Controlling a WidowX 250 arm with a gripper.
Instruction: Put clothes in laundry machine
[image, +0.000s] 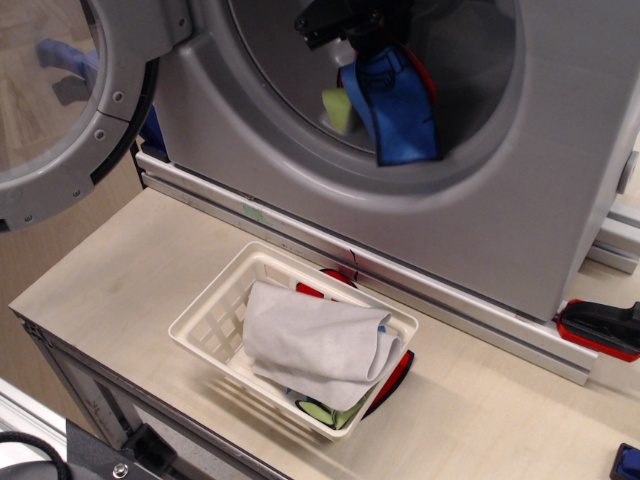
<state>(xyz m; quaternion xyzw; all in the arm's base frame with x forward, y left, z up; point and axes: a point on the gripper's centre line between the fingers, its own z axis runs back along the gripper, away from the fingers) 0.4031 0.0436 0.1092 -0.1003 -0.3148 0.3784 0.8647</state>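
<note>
Transfer step: the claw (372, 42), closed on a blue cloth (402, 110) with red and lime-green pieces, is held inside the laundry machine (530, 190) drum mouth at 12 o'clock. Release is called for next; the grey cloth (315, 342) lies in the basket (205, 325) on the tabletop (110, 270).

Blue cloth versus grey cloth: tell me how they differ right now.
The blue cloth hangs from the gripper in the mouth of the laundry machine; the grey cloth lies in the white basket on the table. The blue cloth hangs as a narrow strip; the grey cloth is folded over in a loose heap. The blue cloth looks smaller, the grey cloth broader. Both are soft fabric pieces.
</note>
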